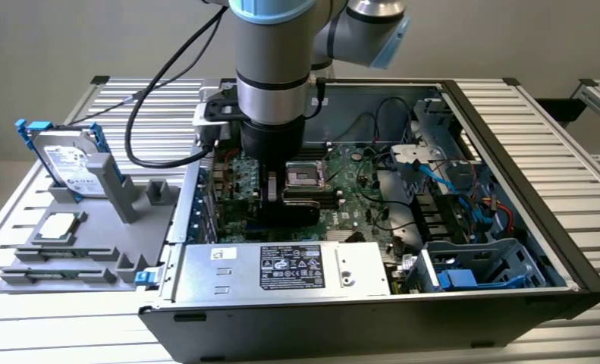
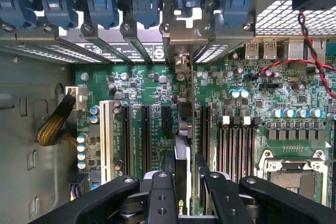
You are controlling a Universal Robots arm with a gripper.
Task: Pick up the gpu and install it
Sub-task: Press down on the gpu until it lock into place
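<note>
The gpu [image 2: 182, 150] stands edge-on between my fingers, a thin dark card running toward the case's rear slot openings, its silver bracket [image 2: 181, 38] near the blue slot clips. My gripper [image 2: 182, 174] is shut on it, one black finger [image 2: 161, 192] on each side. The card hangs over the row of black expansion slots on the green motherboard [image 2: 142, 82]; whether it sits in a slot I cannot tell. In the exterior view my gripper [image 1: 274, 189] reaches down into the open computer case [image 1: 523, 152], with the gpu [image 1: 279, 206] as a dark shape beneath it.
A silver hard drive with blue rails [image 1: 67, 163] stands in a grey fixture [image 1: 77, 243] at the exterior view's left. The power supply [image 1: 279, 269] lies at the case's near side. Red and black wires [image 2: 310, 51], a braided cable [image 2: 55, 124] and memory sticks [image 2: 236, 150] flank the card.
</note>
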